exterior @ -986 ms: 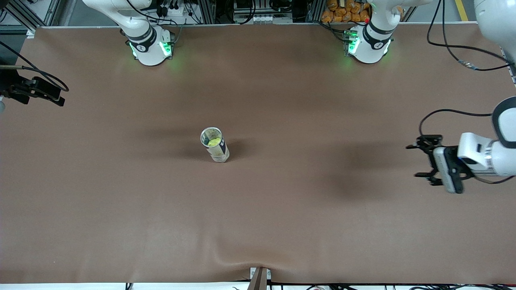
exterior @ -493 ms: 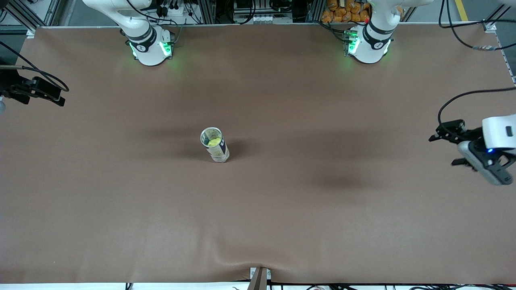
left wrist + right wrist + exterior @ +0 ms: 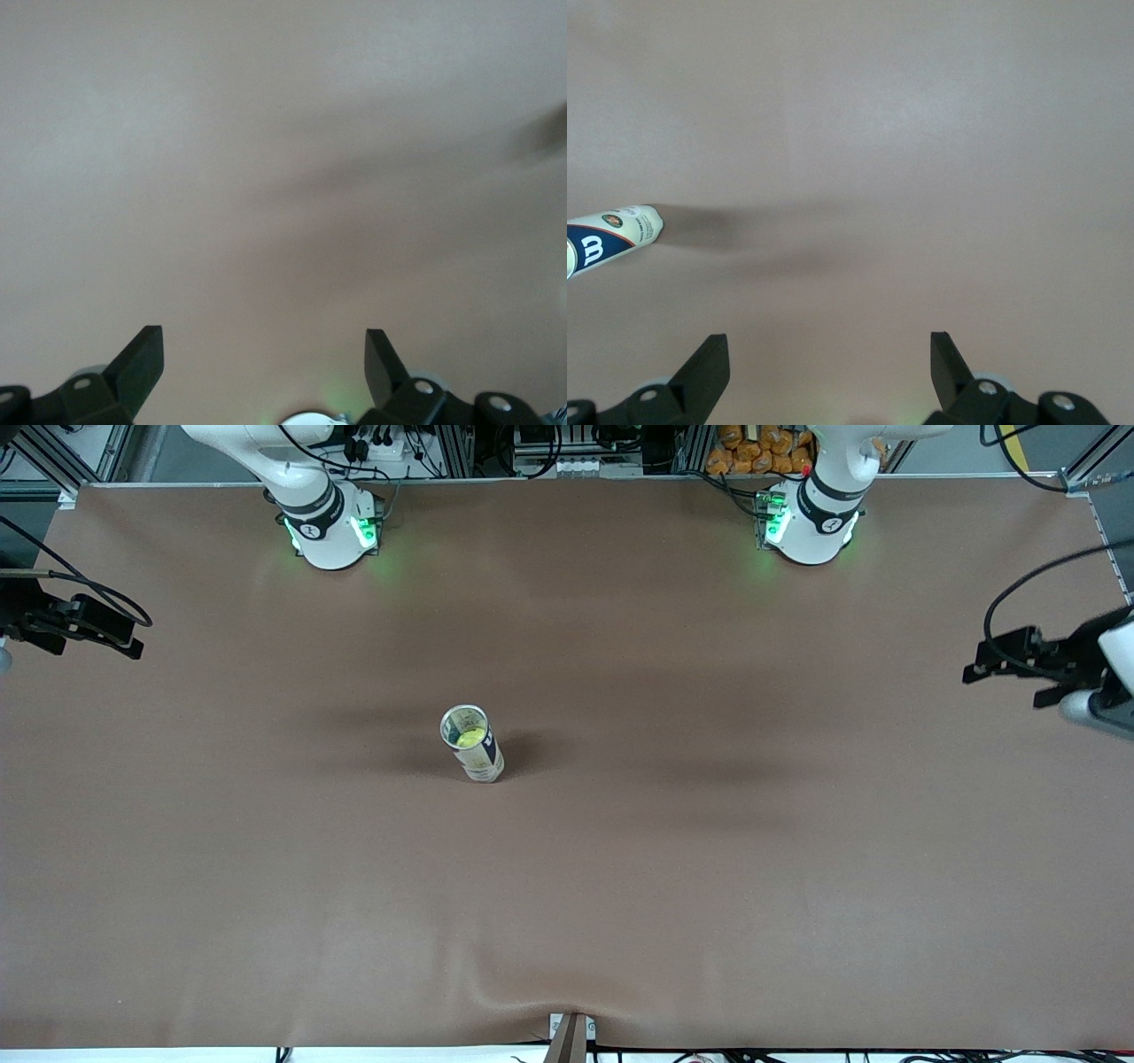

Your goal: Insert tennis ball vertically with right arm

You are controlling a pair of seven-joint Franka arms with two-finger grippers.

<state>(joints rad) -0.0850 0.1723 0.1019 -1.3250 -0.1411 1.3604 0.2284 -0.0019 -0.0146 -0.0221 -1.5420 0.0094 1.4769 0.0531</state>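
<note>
Tennis ball [image 3: 472,737] sat inside upright can [image 3: 473,745], mid-table [image 3: 620,868], so insertion looked done. Right gripper [image 3: 830,354] was wide apart and empty, at the table's right-arm end, well clear of can. Left gripper [image 3: 1019,664] was wide apart too, empty, over the table's left-arm end, rising. Risk: can was tall and narrow, so any arm sweep near it could tip it over.

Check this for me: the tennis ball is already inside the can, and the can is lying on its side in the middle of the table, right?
Not quite. The tennis ball is inside the can, but the can stands upright, open end up, in the middle of the table. The front view shows this, looking down into its mouth.
</note>
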